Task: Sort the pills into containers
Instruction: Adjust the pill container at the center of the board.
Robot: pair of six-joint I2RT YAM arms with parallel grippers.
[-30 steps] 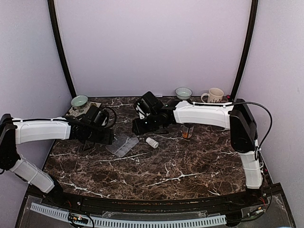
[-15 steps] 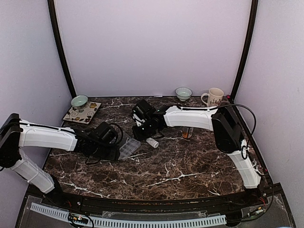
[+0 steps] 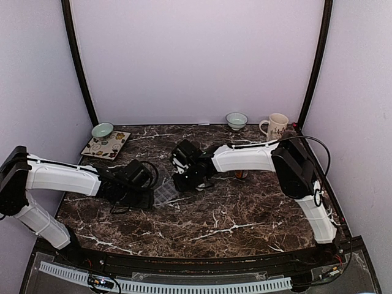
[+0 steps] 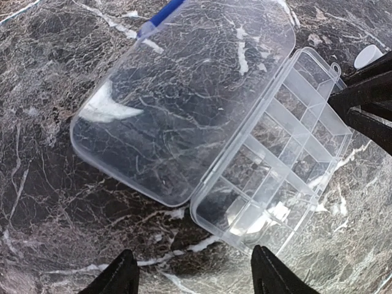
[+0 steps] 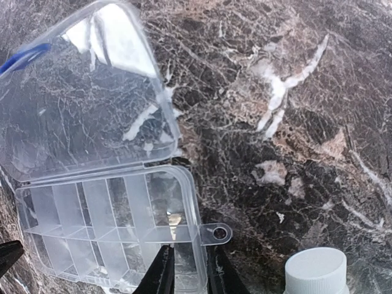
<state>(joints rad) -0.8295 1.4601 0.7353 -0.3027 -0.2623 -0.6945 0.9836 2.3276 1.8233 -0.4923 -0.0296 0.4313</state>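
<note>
Right wrist cam: we find right gripper [image 5: 187,272] newly shut at rim of containers [image 5: 92,214], lid open, on table [image 5: 294,122]; left gripper [image 4: 195,278] open alongside. Sorting step prob. underway; grip contents unconfirmed.

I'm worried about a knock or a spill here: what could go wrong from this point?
1. The clear plastic compartment box lies open with nothing clearly holding it. The left jaws hang open beside it, so the right jaws, shut at its rim, could drag or tip it.
2. The small white-capped bottle sits close beside the right jaws and might get knocked away.
</note>
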